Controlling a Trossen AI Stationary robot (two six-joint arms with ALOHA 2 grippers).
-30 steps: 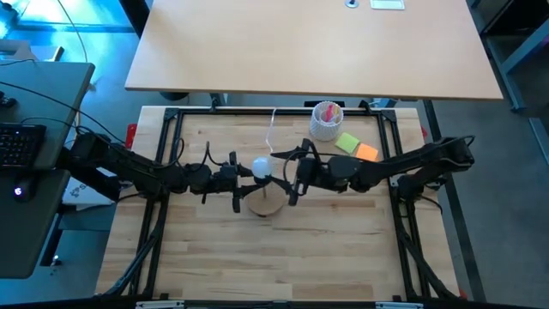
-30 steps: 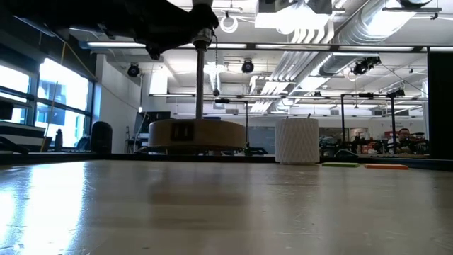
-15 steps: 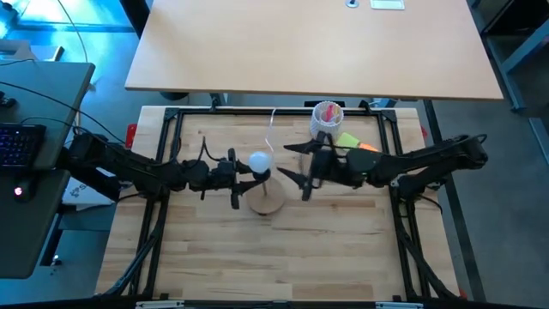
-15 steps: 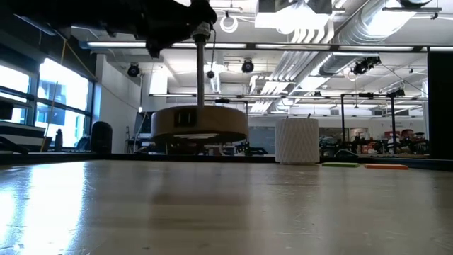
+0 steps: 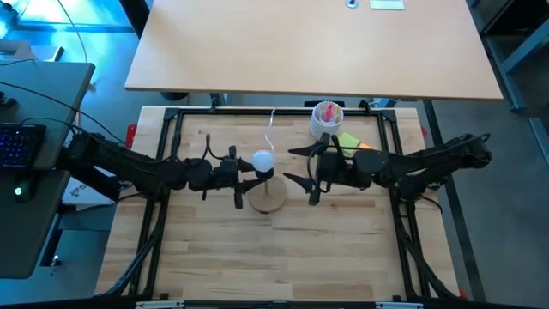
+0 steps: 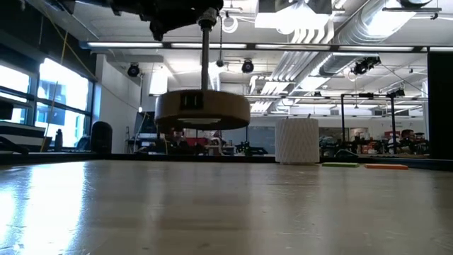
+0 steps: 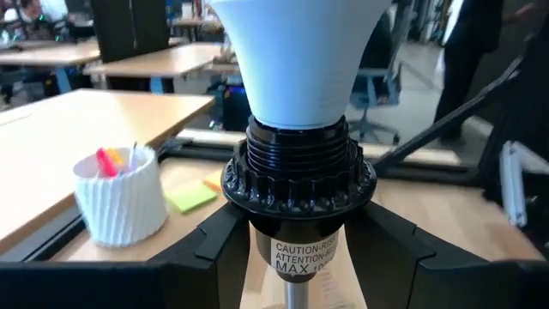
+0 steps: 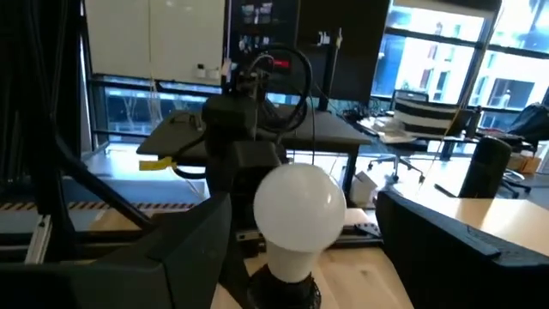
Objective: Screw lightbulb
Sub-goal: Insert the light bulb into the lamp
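Lightbulb (image 5: 262, 160) seated in the socket (image 7: 298, 184) between the left gripper (image 5: 243, 183) fingers, wooden stand (image 5: 267, 197) lifted off the table (image 5: 283, 257) beneath it, right gripper (image 5: 300, 175) just beside, ribbed cup (image 5: 326, 120) behind that gripper, sticky notes (image 5: 348, 141) beside the cup.

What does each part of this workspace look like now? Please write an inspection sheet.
Surface: wooden table, bare in front.
Job's things: lightbulb sits in the black socket; wooden disc stand hangs clear of the table.
Clutter: white ribbed cup with pink contents; green sticky note beside it.
Tools: left tool shut on the socket; right tool open, apart from the bulb.
Cables: thin white cable behind the stand.
Surroundings: second tabletop; keyboard.
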